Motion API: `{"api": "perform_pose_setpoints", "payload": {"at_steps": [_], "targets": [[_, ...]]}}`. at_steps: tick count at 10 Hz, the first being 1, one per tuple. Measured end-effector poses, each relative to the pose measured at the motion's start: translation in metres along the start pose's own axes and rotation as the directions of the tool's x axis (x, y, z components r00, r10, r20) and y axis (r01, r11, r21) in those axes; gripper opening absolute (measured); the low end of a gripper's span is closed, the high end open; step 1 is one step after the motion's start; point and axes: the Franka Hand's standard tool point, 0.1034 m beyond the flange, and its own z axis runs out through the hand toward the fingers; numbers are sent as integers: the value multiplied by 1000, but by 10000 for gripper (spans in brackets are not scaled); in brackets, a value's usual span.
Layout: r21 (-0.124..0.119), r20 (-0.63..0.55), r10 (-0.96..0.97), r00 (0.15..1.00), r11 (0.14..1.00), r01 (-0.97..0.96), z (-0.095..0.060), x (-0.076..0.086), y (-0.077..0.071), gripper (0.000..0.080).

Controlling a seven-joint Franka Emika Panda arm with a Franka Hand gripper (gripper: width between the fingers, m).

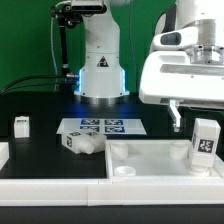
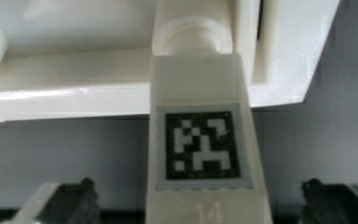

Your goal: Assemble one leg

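claw is hanging released: its two dark fingers are standing well apart, one on each side of the leg, and neither is touching it in the wrist view. the leg is standing upright, tag facing the camera, on the large flat white piece toward the exterior view's right and directly under the hand. whether its foot is sitting in a hole cannot be told. a round socket is showing at the piece's near corner on the exterior view's left. a second leg is resting far off on the exterior view's left, and a third leg is lying on its side just beside the marker board. judged from this, the step in hand is letting go of the upright leg. the next move is calling for a centred, square closing on the post without tipping it, then probably a twist about its axis under light downward pressure.
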Motion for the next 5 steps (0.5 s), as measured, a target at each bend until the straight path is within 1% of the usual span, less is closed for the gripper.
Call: {"api": "perform_pose_setpoints", "payload": {"at_steps": [1,2,3,4,5], "targets": [[13,-20,-25,999,1000,25,-7,15,9,612],[30,39,6,999,1000,-7,-10,21,11,642],[39,150,30,988,999,-36,-13,25,9,647],[41,209,26,978,999,-36,-12,34,14,647],[34,282,35,959,998,-46,-10,37,24,649]]}}
